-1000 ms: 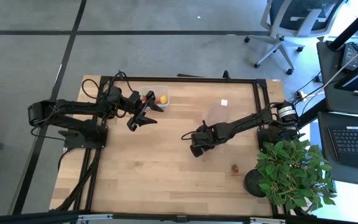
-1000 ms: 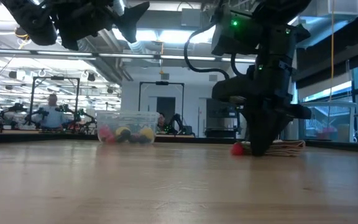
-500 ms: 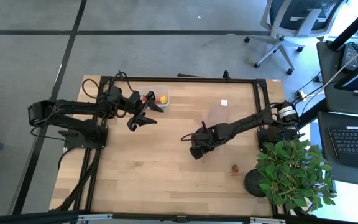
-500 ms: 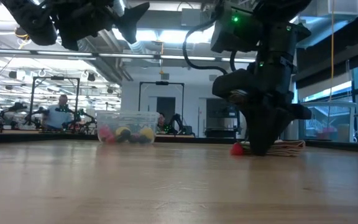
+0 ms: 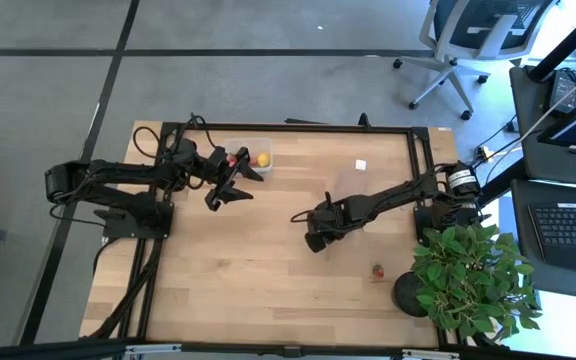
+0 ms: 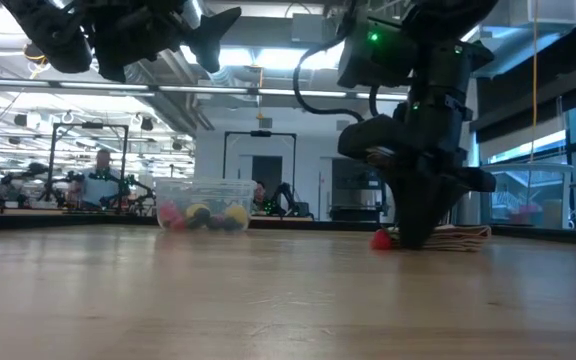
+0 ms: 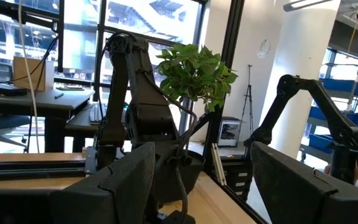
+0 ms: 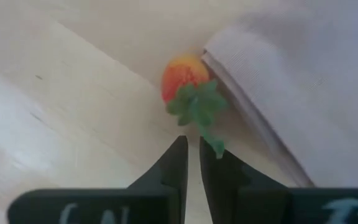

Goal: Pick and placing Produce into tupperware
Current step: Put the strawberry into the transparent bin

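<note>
The clear tupperware (image 5: 255, 152) (image 6: 205, 205) stands at the table's far edge with red, yellow and dark produce inside. My left gripper (image 5: 230, 187) (image 7: 197, 186) hangs open in the air on its near side, holding nothing. Mid-table, my right gripper (image 5: 313, 243) (image 6: 413, 240) (image 8: 192, 155) points down, shut, with its tips at the tabletop. Just beyond the tips a red strawberry (image 8: 184, 73) (image 6: 380, 240) with green leaves lies on the wood against a flat pale ribbed thing (image 8: 303, 81). The strawberry (image 5: 376, 270) lies near the plant pot. My right gripper comes from above, pointing down. The end of the strawberry's green stem (image 8: 215, 144) lies right at one fingertip (image 8: 219, 163). I cannot tell whether they touch. The berry itself lies on the table, outside the fingers.
A leafy potted plant (image 5: 463, 275) stands at the near right corner. The flat pale thing (image 6: 465, 234) lies just behind my right gripper. Bare wood stretches across the near half of the table (image 5: 238, 290). People and other arms show in the room behind.
</note>
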